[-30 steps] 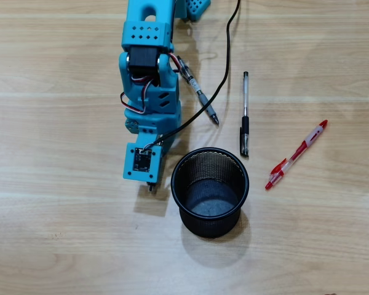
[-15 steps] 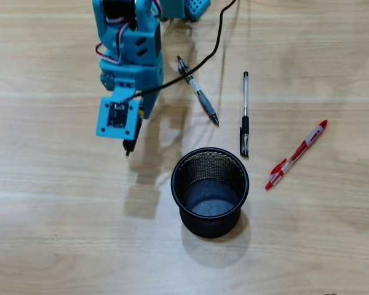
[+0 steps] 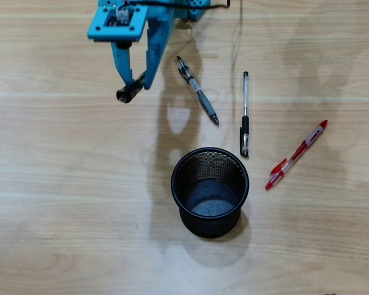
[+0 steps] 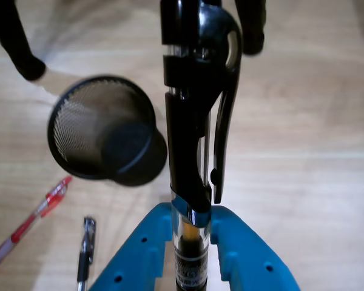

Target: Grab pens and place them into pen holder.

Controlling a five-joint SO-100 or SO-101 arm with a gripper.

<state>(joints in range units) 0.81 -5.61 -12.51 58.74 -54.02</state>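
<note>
Since one second ago: arm and gripper [image 3: 135,83] have withdrawn from just left of the pen holder [image 3: 210,192] toward the top-left of the overhead view, carrying one pen with them; pen holder and the three loose pens unchanged in place.

Item 1, gripper. Blue, two fingers, closed narrowly on a black-and-clear pen [image 4: 194,139]. In the wrist view the pen stands between the blue fingers [image 4: 246,251] at the bottom edge and runs up the middle of the picture, clip side to the right. In the overhead view the held pen [image 3: 128,92] shows only as a dark stub at the fingertips, above the bench [image 3: 61,203].

Item 2, pen holder. Round black wire-mesh cup, upright on the bench, lower centre of the overhead view; dark bottom visible, no pens seen inside. In the wrist view it [image 4: 103,130] lies upper left of the held pen, well apart from the gripper.

Item 3, black-and-clear pen [image 3: 197,91]. Lying diagonally on the bench, above the holder, right of the gripper.

Item 4, black-and-clear pen [image 3: 245,114]. Lying nearly vertical in the overhead view, its lower end near the holder's upper right rim.

Item 5, red-and-clear pen [image 3: 296,154]. Lying diagonally, right of the holder, apart from it.
</note>
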